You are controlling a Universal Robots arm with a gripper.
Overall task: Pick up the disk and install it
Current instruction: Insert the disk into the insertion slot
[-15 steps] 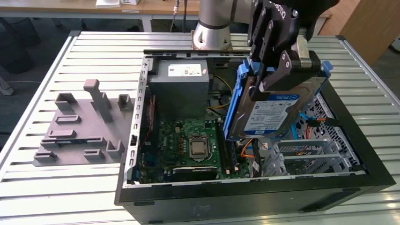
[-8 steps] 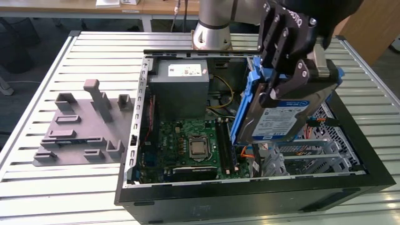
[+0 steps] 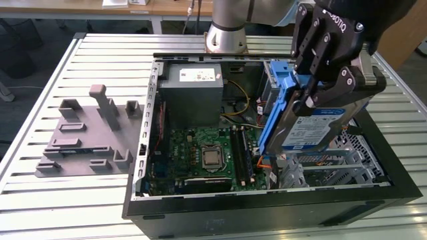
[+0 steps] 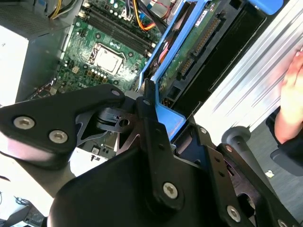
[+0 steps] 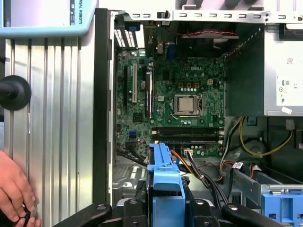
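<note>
The disk (image 3: 312, 131), a silver drive with a blue-and-white label in a blue plastic carrier, hangs tilted and on edge over the right side of the open computer case (image 3: 267, 212). My gripper (image 3: 320, 97) is shut on its upper part, just above the grey metal drive cage (image 3: 337, 167). In the second wrist view the disk's green circuit board (image 4: 189, 52) and its blue carrier frame run away from the gripper (image 4: 142, 111). In the first wrist view the blue carrier (image 5: 165, 170) sticks out between the black fingers (image 5: 142, 191), above the case's interior.
Inside the case lie a green motherboard (image 3: 207, 152) and a grey power supply box (image 3: 193, 90). A grey moulded fixture (image 3: 87, 140) sits on the slatted metal table at the exterior view's left. A person's hand (image 5: 14, 191) rests on the table beside the case.
</note>
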